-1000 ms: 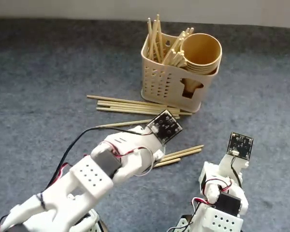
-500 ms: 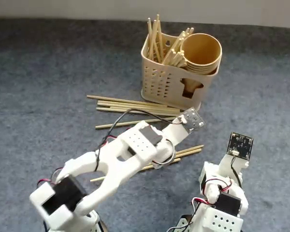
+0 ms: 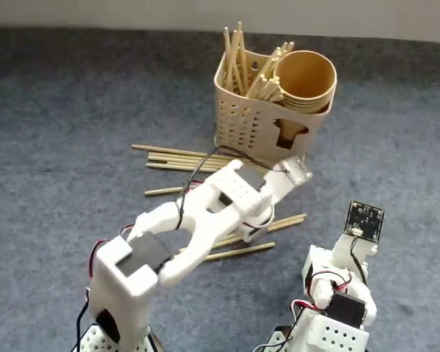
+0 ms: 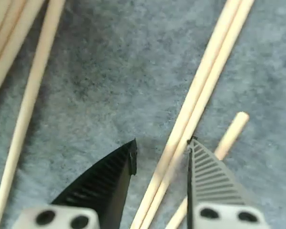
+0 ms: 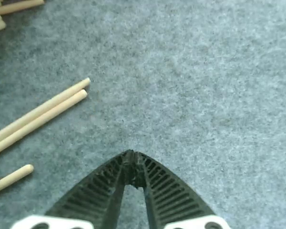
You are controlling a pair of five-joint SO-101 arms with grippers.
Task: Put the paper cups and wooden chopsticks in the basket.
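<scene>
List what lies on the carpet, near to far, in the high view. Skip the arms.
nearest chopstick → chopstick pair → single chopstick → chopstick bundle → basket holding paper cups

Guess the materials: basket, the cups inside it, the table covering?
Beige slotted basket: probably moulded plastic, matte, with clean cut-out slots. Tan cups stacked inside: paper, judging by thin rolled rims. Grey table covering: carpet or felt, fuzzy fibrous texture.

Place: I take it for a robot test bench | signs: grey carpet mat [image 3: 59,110], pale wall [image 3: 132,11] behind.
</scene>
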